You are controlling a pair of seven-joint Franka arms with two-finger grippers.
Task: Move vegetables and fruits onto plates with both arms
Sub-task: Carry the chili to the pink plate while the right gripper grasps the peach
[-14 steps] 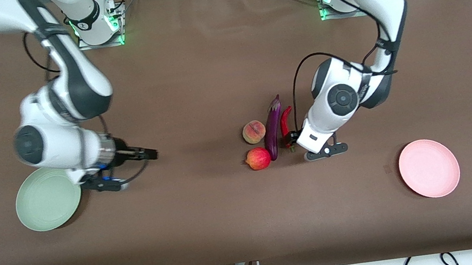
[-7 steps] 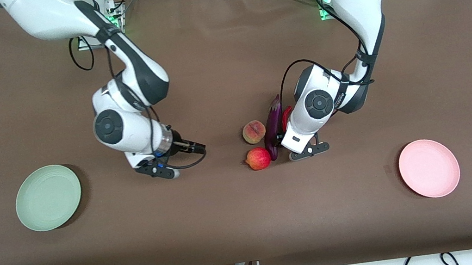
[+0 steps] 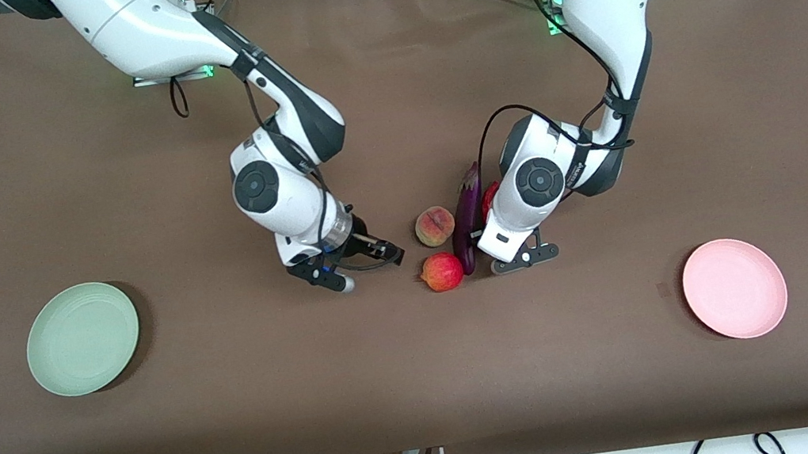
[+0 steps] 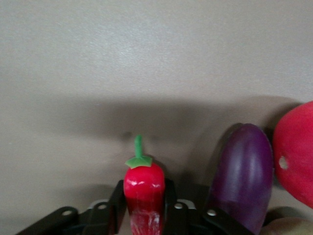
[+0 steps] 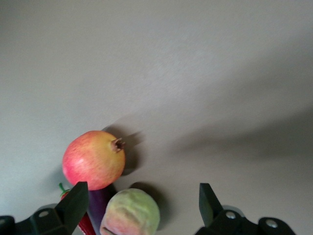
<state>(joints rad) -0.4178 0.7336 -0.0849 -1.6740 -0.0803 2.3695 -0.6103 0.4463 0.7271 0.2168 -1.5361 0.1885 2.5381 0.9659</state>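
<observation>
The peach, pomegranate, purple eggplant and red chili pepper lie together mid-table. My left gripper is down on the chili, its fingers pressed against both sides of the chili; the eggplant lies right beside it. My right gripper is open, still well above the table, short of the peach on the right arm's side. In the right wrist view the peach sits between its spread fingers and the pomegranate lies past it. The green plate and pink plate are bare.
The green plate sits toward the right arm's end of the brown table, the pink plate toward the left arm's end, both nearer the front camera than the fruit. Both arm bases stand along the table's farthest edge. Cables hang off the table's front edge.
My right arm has swung from beside the green plate across toward the peach. My left gripper has shifted slightly toward the eggplant, onto the chili.
</observation>
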